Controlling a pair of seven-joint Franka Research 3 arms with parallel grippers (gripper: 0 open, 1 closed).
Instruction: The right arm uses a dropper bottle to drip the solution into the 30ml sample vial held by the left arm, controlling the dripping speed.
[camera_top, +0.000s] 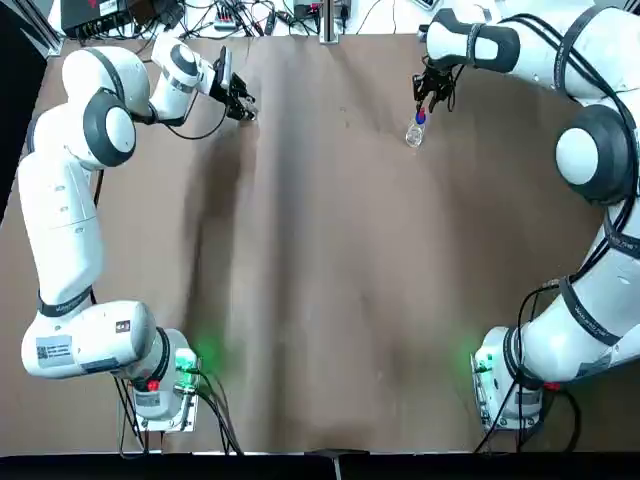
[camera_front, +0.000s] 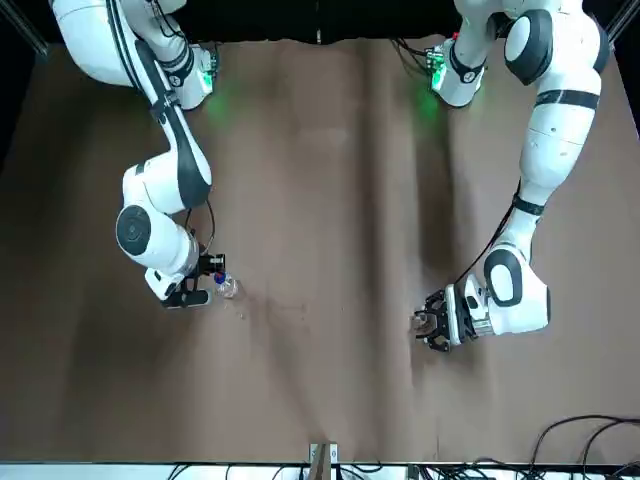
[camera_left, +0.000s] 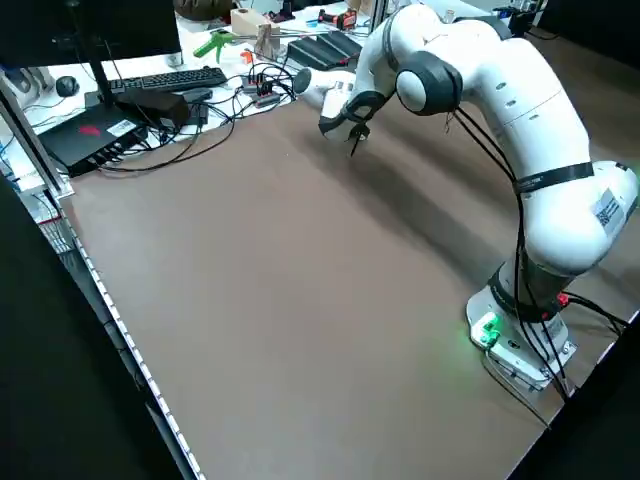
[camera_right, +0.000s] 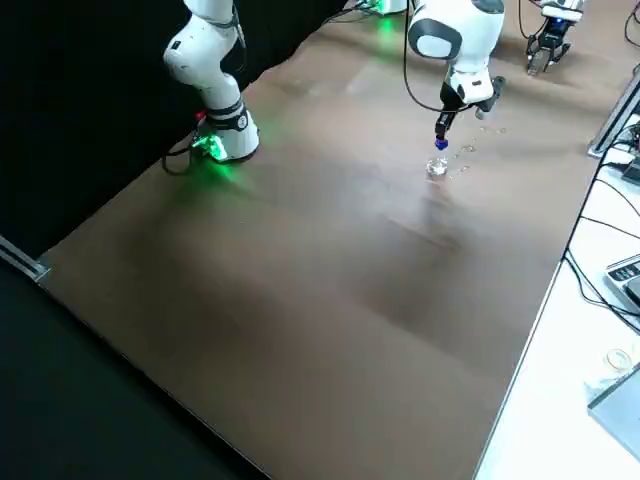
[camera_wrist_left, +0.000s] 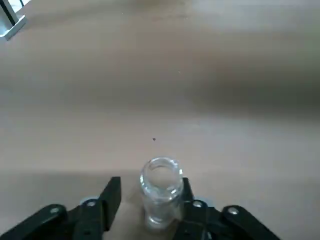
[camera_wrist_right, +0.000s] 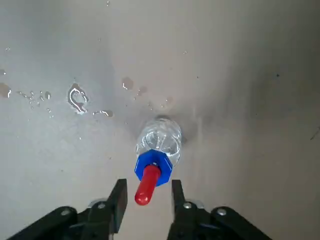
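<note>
Blue and red sit on top of the small clear dropper bottle (camera_wrist_right: 162, 138), which stands on the desk (camera_front: 330, 390) just ahead of my right tool (camera_wrist_right: 150, 185). That tool is wide, with the red top (camera_wrist_right: 148, 186) in the gap between its two fingers, and I see no grip on it. I think the job now is to take hold of both things. I should line up with the middle of the red top, go in slowly, and shut softly. A hard pinch could squirt the liquid out too soon, and a bump could tip the bottle.

The bottle's long line runs up from its clear bottom, through the blue collar (camera_wrist_right: 142, 161), to the red end, which points up toward the right tool.

Well apart from it, on my left side, is the sample vial (camera_wrist_left: 161, 192). It looks upright, with its round mouth up. My left tool (camera_wrist_left: 153, 186) is wide too, with the vial between its fingers, nearer one than the other. I can't tell if they touch. I would center it before I squeeze.

Wet drops (camera_wrist_right: 77, 98) lie on the desk near the bottle.
</note>
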